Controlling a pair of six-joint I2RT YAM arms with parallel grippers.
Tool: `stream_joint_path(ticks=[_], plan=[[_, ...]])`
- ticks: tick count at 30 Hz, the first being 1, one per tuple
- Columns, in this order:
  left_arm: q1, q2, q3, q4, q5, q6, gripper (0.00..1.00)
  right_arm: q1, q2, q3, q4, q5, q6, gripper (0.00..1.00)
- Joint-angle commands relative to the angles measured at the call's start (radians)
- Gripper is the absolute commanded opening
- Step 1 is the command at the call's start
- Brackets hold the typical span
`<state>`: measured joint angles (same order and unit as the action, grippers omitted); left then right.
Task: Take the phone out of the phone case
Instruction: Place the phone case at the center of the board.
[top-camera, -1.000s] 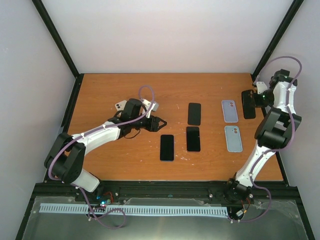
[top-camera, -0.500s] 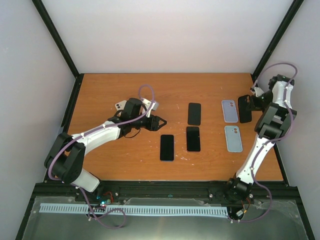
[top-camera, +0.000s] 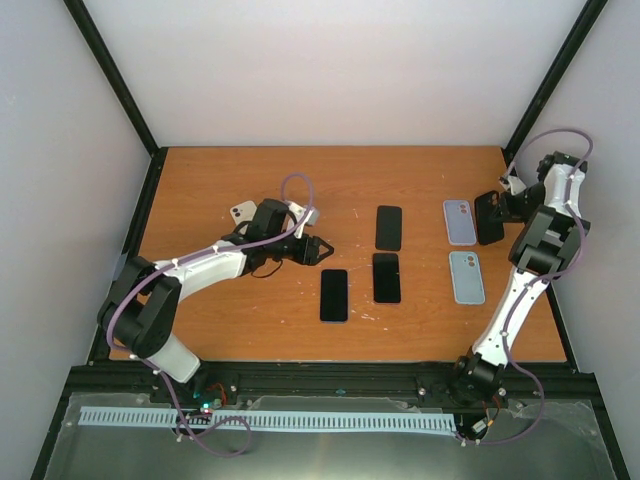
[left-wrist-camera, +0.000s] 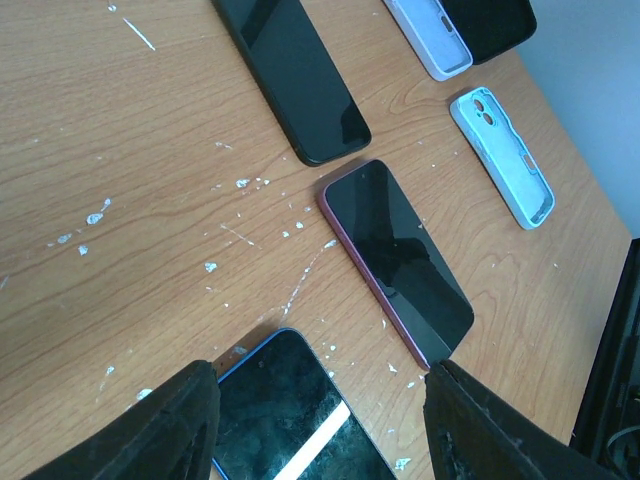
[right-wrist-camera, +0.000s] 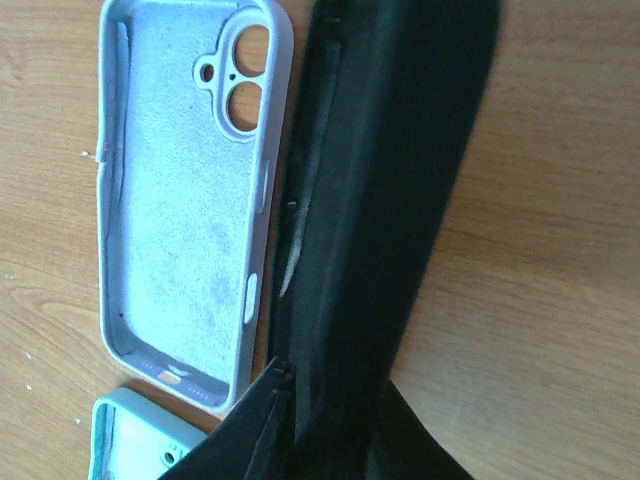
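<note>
Black phone case (right-wrist-camera: 390, 200) stuck out from between the fingers of my right claw (right-wrist-camera: 335, 390) near the far right corner of the table (top-camera: 250, 180). It was blurred in my wrist view. I could not tell whether the fingers pinched it or stood loose around it, nor whether a phone sat inside. Just beside it, toward the table's middle, lay an empty lilac case (right-wrist-camera: 180, 200), hollow side up. A pale blue case (right-wrist-camera: 130, 440) lay next in line toward the front edge. Well apart, left of the table's middle, my left claw (left-wrist-camera: 320, 400) hung above the wood with its fingers spread apart. A blue-rimmed phone (left-wrist-camera: 290, 420) lay face up below it. A red-rimmed phone (left-wrist-camera: 400, 255) and a black phone (left-wrist-camera: 295, 75) lay beyond.
</note>
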<state>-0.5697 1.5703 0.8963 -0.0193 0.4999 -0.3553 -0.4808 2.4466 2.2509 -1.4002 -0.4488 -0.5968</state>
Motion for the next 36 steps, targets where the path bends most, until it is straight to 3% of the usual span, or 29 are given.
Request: stream_joint_path(ticks=[1, 4, 13, 20, 28, 30, 32, 36], plan=[[-0.005, 0.002, 0.042, -0.001, 0.008, 0.001, 0.57, 0.01, 0.045, 0.029, -0.016, -0.013, 0.005, 0.19], [-0.006, 0.0, 0.038, 0.0, 0.0, -0.008, 0.57, 0.01, 0.05, 0.036, 0.004, -0.014, 0.02, 0.24], [-0.006, -0.042, 0.056, -0.091, -0.133, -0.046, 0.59, 0.01, -0.04, -0.039, 0.116, 0.012, 0.065, 0.57], [-0.007, -0.124, 0.041, -0.243, -0.34, -0.069, 0.61, 0.01, -0.285, -0.352, 0.367, 0.032, 0.113, 0.7], [-0.072, -0.135, 0.067, -0.362, -0.398, -0.07, 0.58, 0.031, -0.556, -0.662, 0.588, 0.067, 0.154, 0.79], [-0.099, -0.114, 0.112, -0.438, -0.429, -0.09, 0.59, 0.041, -0.633, -0.736, 0.608, 0.008, 0.177, 0.84], [-0.135, -0.102, 0.14, -0.49, -0.47, -0.132, 0.62, 0.067, -0.727, -0.821, 0.629, -0.092, 0.222, 0.95], [-0.218, -0.062, 0.163, -0.546, -0.5, -0.231, 0.69, 0.205, -0.956, -1.027, 0.747, -0.18, 0.291, 1.0]])
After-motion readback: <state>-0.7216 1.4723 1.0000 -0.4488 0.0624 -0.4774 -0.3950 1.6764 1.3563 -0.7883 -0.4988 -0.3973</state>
